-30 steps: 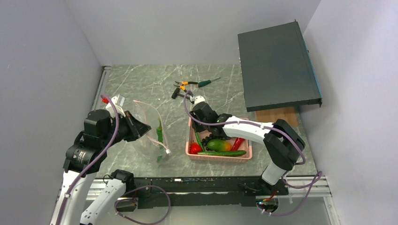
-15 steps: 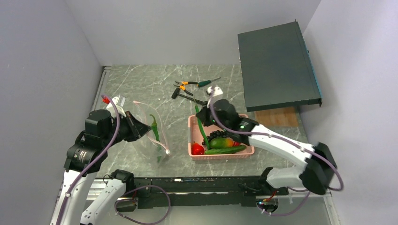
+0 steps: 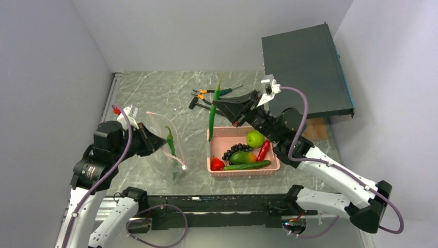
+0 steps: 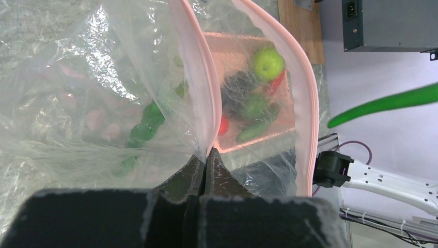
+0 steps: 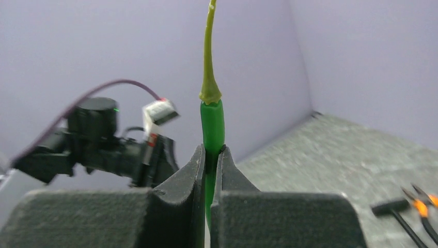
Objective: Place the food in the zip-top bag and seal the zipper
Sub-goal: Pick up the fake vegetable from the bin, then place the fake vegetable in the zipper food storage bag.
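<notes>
My left gripper (image 3: pixel 160 140) (image 4: pixel 206 155) is shut on one lip of the zip-top bag (image 3: pixel 173 155) and holds its mouth open. The pale pink zipper (image 4: pixel 207 98) curves away on both sides. One green pepper (image 3: pixel 169 140) (image 4: pixel 147 121) lies inside the bag. My right gripper (image 3: pixel 216 104) (image 5: pixel 212 154) is shut on a long green pepper (image 3: pixel 212 116) (image 5: pixel 213 119), which hangs upright above the table, behind the pink basket (image 3: pixel 243 172). In the basket are a green apple (image 3: pixel 254 138), mango (image 3: pixel 243 157), red chilli (image 3: pixel 263 150), grapes (image 3: pixel 234 150), small red fruit (image 3: pixel 217 164) and a cucumber (image 3: pixel 250 166).
Orange-handled pliers and other hand tools (image 3: pixel 206 95) lie on the marble table behind the held pepper. A dark flat box (image 3: pixel 304 72) stands raised at the back right on a wooden block (image 3: pixel 304 128). Grey walls close in the left and rear sides.
My right gripper closed on the long green pepper in the basket and lifted it up and back, clear of the basket. The left gripper kept its hold on the bag.
</notes>
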Robot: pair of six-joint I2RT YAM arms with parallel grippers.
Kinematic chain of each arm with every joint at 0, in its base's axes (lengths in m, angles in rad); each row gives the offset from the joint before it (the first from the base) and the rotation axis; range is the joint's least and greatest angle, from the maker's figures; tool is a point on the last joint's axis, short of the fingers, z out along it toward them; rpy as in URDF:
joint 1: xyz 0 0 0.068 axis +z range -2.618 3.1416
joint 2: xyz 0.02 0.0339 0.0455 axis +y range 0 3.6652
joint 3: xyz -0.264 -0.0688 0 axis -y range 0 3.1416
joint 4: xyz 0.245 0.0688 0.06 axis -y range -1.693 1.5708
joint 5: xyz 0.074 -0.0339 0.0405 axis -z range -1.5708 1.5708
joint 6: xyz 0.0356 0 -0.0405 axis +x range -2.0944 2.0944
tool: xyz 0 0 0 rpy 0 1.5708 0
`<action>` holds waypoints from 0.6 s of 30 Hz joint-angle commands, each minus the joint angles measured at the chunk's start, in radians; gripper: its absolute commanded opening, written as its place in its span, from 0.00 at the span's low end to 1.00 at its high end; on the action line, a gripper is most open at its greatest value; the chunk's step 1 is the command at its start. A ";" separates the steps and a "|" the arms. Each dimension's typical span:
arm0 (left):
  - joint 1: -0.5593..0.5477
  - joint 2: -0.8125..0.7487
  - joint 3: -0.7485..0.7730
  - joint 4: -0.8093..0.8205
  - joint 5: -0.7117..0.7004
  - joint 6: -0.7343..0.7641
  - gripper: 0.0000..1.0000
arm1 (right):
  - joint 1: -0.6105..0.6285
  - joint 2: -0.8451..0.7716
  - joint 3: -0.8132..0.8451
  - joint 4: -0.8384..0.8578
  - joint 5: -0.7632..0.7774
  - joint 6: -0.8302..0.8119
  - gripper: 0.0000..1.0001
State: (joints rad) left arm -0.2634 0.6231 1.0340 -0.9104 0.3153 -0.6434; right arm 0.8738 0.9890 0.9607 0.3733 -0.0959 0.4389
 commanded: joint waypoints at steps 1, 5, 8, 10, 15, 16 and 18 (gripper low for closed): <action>-0.005 0.001 0.012 0.007 -0.005 0.001 0.00 | 0.063 0.031 0.115 0.196 -0.108 0.028 0.00; -0.004 -0.004 0.006 0.015 -0.004 -0.006 0.00 | 0.192 0.087 0.203 0.175 -0.054 -0.102 0.00; -0.004 -0.004 0.004 0.018 -0.003 -0.010 0.00 | 0.266 0.127 0.250 0.180 -0.053 -0.152 0.00; -0.004 -0.006 0.002 0.019 0.000 -0.013 0.00 | 0.302 0.159 0.281 0.167 -0.060 -0.187 0.00; -0.005 -0.006 0.011 0.017 0.000 -0.019 0.00 | 0.350 0.232 0.345 0.097 -0.049 -0.291 0.00; -0.005 -0.006 0.013 0.015 -0.001 -0.019 0.00 | 0.352 0.244 0.359 0.079 -0.048 -0.305 0.00; -0.005 -0.007 0.012 0.015 0.001 -0.022 0.00 | 0.361 0.265 0.370 0.067 -0.040 -0.328 0.00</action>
State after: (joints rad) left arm -0.2634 0.6231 1.0340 -0.9100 0.3153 -0.6506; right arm 1.2201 1.2263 1.2724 0.4652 -0.1406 0.2066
